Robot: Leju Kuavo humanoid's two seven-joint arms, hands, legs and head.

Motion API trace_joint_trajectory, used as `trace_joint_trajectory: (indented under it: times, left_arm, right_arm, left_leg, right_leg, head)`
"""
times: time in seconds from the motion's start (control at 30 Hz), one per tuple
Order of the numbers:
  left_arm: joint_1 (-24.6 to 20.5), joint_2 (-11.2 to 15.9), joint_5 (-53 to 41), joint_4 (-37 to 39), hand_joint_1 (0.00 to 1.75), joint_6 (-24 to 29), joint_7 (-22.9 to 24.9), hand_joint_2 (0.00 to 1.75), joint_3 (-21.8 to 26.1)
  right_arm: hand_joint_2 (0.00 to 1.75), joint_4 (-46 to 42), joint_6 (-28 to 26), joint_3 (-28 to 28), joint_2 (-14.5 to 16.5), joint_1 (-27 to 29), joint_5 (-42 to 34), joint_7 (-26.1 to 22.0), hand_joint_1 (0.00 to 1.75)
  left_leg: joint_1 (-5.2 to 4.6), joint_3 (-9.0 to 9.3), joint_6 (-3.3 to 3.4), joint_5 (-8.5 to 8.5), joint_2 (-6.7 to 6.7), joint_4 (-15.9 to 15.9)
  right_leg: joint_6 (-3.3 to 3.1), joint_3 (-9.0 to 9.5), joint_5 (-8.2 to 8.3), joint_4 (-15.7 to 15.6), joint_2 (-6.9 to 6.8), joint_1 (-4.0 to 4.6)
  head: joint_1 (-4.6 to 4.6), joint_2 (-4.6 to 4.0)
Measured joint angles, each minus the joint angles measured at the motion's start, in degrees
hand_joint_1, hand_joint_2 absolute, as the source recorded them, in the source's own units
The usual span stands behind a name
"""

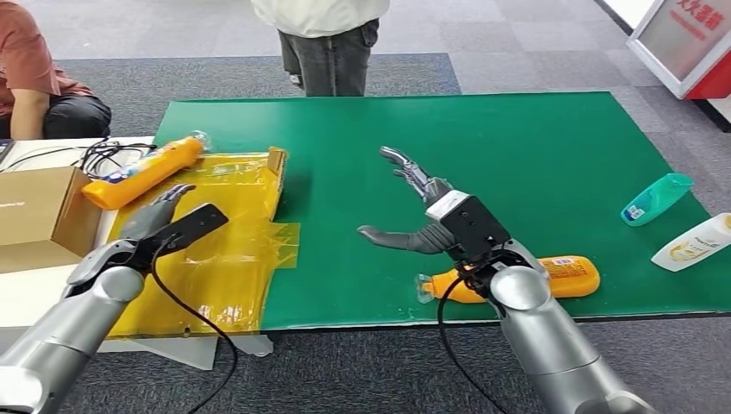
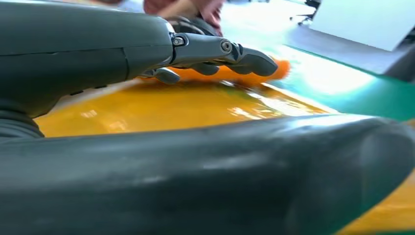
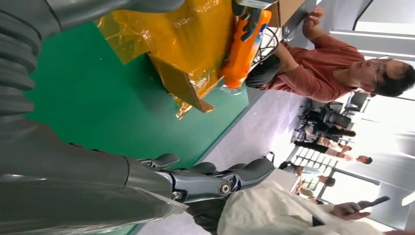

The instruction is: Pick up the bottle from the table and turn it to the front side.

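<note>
Right hand wide open, empty, above bottle.

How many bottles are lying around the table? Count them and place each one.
4. An orange bottle lies on the yellow sheet at far left; another orange bottle sits at the near edge, partly hidden by the right arm; a teal bottle and a white bottle lie at right.

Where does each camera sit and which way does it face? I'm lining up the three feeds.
Head: high on the body, looking forward and down at the green mat; both arms, left hand, right hand.
Left wrist: behind the left hand, low over the yellow sheet.
Right wrist: behind the right hand, facing across the mat.
Shared: the far orange bottle.
</note>
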Motion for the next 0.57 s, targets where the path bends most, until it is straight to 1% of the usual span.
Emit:
trace_joint_trajectory:
  times: [0.17,0.3,0.4,0.53,0.57]
  left_arm:
    - [3.54,-1.97,11.98,-5.54,0.0,-0.5,-3.34,0.0,2.74]
    - [7.12,-3.58,28.82,-10.58,0.0,-1.13,-6.23,0.0,5.51]
    - [9.65,-3.92,38.92,-13.82,0.0,-1.15,-7.46,0.0,6.68]
    - [12.87,-3.99,50.1,-17.67,0.0,-1.53,-9.12,1.75,7.2]
    - [13.25,-4.0,51.46,-18.15,0.0,-1.62,-9.34,1.75,7.21]
  right_arm:
    - [1.75,0.01,-0.44,-0.06,-0.18,0.54,-0.42,-0.48,0.0]
    - [1.75,0.05,-1.61,-0.06,-0.62,0.56,-1.27,-1.15,0.0]
    - [1.75,0.21,-2.4,-0.03,-1.07,0.53,-1.88,-1.32,0.0]
    - [1.75,0.55,-3.23,0.18,-1.75,0.27,-2.57,-0.93,0.0]
    - [1.75,0.59,-3.29,0.22,-1.84,0.22,-2.66,-0.79,0.0]
  left_leg:
    - [0.0,0.0,0.0,-0.01,0.0,0.0]
    - [0.0,0.0,-0.01,-0.01,0.0,0.0]
    - [0.0,0.0,-0.01,-0.01,0.0,0.0]
    - [0.0,-0.01,-0.01,-0.01,0.0,0.0]
    - [0.0,-0.01,-0.01,-0.01,0.0,0.0]
  right_leg:
    - [0.0,-0.01,0.0,0.0,0.0,0.0]
    - [0.0,-0.01,0.0,0.0,0.01,0.0]
    - [0.0,0.0,0.0,0.0,0.0,0.0]
    - [-0.01,0.0,-0.01,0.0,0.0,0.0]
    - [-0.01,0.0,-0.01,0.0,0.0,0.0]
  head:
    - [0.0,-0.01]
    - [0.01,0.0]
    - [0.01,0.0]
    - [0.0,-0.01]
    - [0.0,-0.01]
